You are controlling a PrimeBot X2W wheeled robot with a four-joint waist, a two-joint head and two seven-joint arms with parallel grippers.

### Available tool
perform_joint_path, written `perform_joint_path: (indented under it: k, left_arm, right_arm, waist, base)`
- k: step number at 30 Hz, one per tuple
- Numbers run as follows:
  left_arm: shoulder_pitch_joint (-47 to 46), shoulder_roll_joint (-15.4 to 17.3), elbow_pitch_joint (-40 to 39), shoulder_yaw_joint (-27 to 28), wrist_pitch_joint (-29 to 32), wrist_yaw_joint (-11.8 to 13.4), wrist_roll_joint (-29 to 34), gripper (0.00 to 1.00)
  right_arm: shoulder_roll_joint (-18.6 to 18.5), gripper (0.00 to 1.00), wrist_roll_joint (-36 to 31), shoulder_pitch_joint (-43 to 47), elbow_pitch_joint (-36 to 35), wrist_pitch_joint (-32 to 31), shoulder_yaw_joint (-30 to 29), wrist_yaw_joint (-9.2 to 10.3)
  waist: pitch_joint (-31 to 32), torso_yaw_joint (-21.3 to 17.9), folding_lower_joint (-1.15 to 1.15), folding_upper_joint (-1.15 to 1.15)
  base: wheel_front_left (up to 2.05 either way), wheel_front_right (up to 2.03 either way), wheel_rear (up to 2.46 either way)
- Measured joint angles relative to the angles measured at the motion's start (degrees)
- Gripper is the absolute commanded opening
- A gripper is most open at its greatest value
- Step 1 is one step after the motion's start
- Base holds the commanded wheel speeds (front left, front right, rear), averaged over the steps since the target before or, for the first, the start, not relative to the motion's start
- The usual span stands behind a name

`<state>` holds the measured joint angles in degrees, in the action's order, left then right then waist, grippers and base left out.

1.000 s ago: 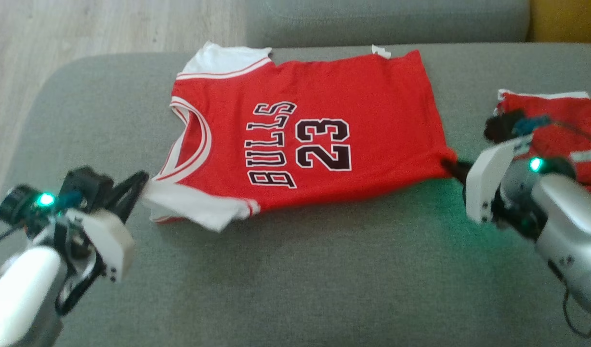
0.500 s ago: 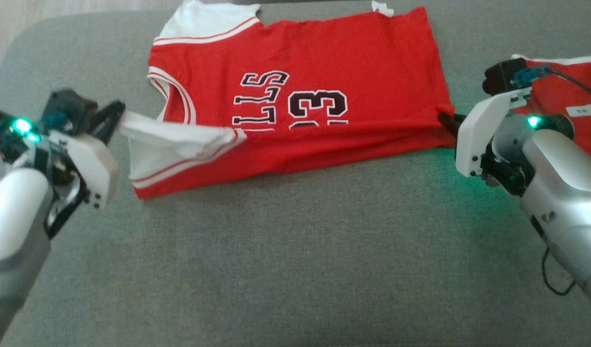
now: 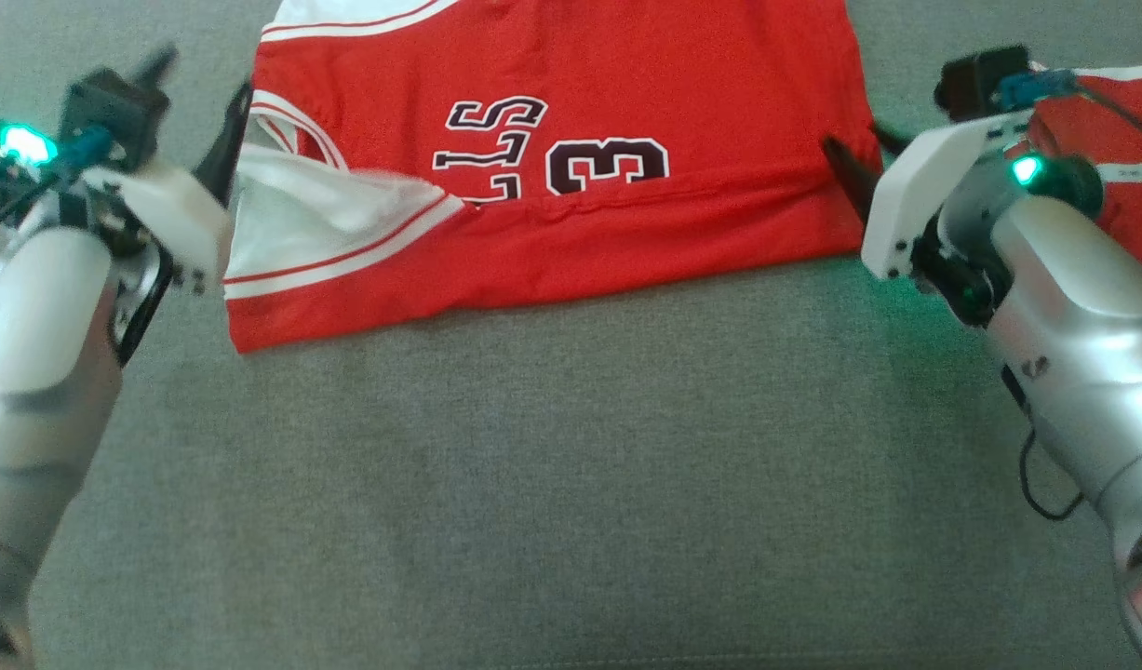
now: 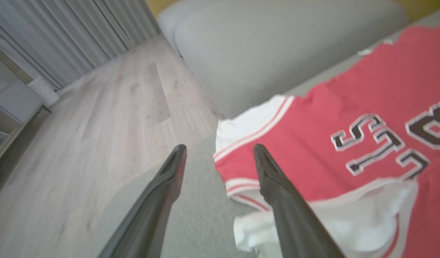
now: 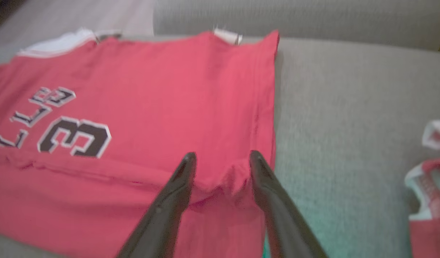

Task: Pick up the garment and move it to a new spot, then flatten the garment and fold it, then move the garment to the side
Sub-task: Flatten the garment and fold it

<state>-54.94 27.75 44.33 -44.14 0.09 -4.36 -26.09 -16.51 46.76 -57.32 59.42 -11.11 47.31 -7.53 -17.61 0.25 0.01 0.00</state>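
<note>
"On the grey woven sofa cushion, where's the shirt?"

"The red cloth jersey with white sleeves lies flat towards the far side. Its near edge is folded over the black lettering, with one white sleeve rumpled on top at the left."

"And the hands?"

"The left hand is spread just beside that sleeve, holding nothing. The right hand is spread too, over a pucker at the jersey's right hem. A second red-and-white garment lies crumpled at the far right."

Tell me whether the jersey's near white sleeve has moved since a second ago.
Yes. The white sleeve has been folded onto the jersey, toward its far edge: it now reaches the lettering, which it lay clear of before.
</note>
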Motion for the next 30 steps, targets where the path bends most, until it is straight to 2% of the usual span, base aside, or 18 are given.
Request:
perform_joint_path:
  k: [5, 8, 11, 13, 15, 18, 22, 25, 27, 30]
  left_arm:
    - [-2.12, -3.75, 2.79, 3.87, -12.44, 4.25, -0.58, 1.0]
    - [-1.8, -5.08, 2.52, 6.88, -14.38, 5.89, -1.83, 1.0]
    - [0.91, -4.92, -3.64, 10.05, -14.59, 7.79, -1.35, 1.0]
    - [4.6, -4.74, -9.72, 11.01, -14.83, 9.06, 2.19, 1.0]
    - [10.05, -5.36, -15.26, 12.94, -14.85, 10.95, 3.08, 1.0]
    - [19.86, -6.79, -22.56, 17.11, -14.85, 14.0, 4.12, 1.0]
    - [31.62, -9.56, -29.25, 21.21, -14.85, 15.52, 5.57, 1.0]
    - [38.58, -11.98, -32.54, 24.13, -14.85, 16.05, 6.78, 1.0]
    - [42.28, -13.45, -34.35, 26.43, -14.85, 16.47, 7.02, 1.0]
    - [46.28, -14.92, -35.26, 28.24, -14.84, 15.81, 8.37, 1.0]
  right_arm:
    - [1.77, 1.0, -0.47, -1.5, 0.45, 11.72, -2.33, 0.0]
    - [2.37, 1.0, -0.46, -1.47, 0.52, 19.34, -4.06, 0.0]
    - [3.14, 1.0, -0.76, -1.27, 0.48, 24.53, -6.33, 0.0]
    - [3.65, 1.0, -1.89, -0.3, -0.41, 25.33, -8.59, 0.0]
    - [3.77, 1.0, -4.22, 1.88, -3.86, 25.33, -14.35, 0.0]
    - [4.0, 1.0, -12.74, 7.76, -11.32, 25.5, -25.35, 0.0]
    - [9.01, 1.0, -24.61, 22.6, -21.35, 25.51, -38.65, 0.0]
    - [12.76, 1.0, -30.97, 33.86, -27.24, 25.5, -42.53, 0.0]
    - [13.35, 1.0, -32.74, 38.86, -30.26, 25.5, -43.55, 0.0]
    - [13.32, 1.0, -30.11, 43.06, -34.11, 25.5, -42.72, 0.0]
  waist:
    - [0.7, -0.06, -0.01, 0.0]
    - [2.1, 0.0, -0.01, 0.0]
    - [3.78, 0.1, -0.02, 0.0]
    - [4.94, 0.17, -0.02, 0.0]
    - [6.06, 0.26, -0.02, 0.0]
    - [7.67, 0.43, -0.02, 0.0]
    - [9.39, 0.74, -0.03, 0.0]
    - [10.26, 0.8, -0.03, 0.0]
    - [10.73, 0.69, -0.03, 0.0]
    - [11.35, 0.46, -0.03, 0.0]
  base:
    - [0.0, 0.0, 0.0]
    - [0.0, 0.0, 0.0]
    - [0.0, 0.0, 0.0]
    - [0.0, 0.0, 0.0]
    - [0.0, 0.0, 0.0]
    - [0.0, 0.0, 0.0]
    - [0.0, 0.0, 0.0]
    - [0.0, 0.0, 0.0]
    - [0.0, 0.0, 0.0]
    - [0.0, 0.0, 0.0]
